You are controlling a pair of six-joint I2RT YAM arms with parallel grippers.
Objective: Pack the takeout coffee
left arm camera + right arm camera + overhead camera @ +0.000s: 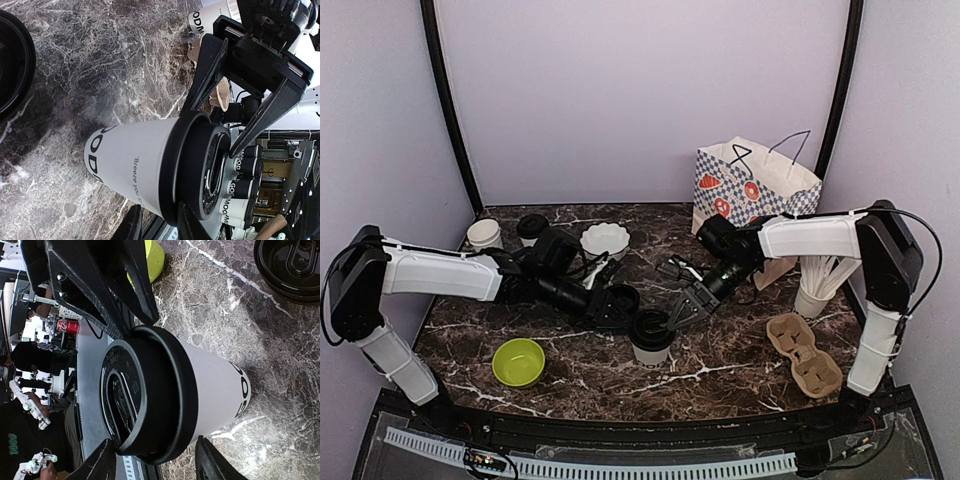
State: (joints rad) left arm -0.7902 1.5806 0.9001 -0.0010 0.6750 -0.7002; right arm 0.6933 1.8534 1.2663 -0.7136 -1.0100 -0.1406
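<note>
A white paper coffee cup with a black lid [651,338] stands upright at the front middle of the table. It fills the left wrist view [130,160] and the right wrist view [210,385]. My left gripper [625,312] is open at the cup's left side, its fingertips [192,227] by the lid's rim. My right gripper [678,315] is open at the cup's right side, its fingers [215,465] straddling the lid without closing. A second lidded cup [532,228] and an open white cup [485,234] stand at the back left.
A loose black lid [12,60] lies on the table just left of the cup, also in the right wrist view [290,265]. White scalloped bowl [605,238] behind, green bowl [518,361] front left, cardboard carrier [803,353] front right, straw cup [815,288], patterned paper bag [750,190].
</note>
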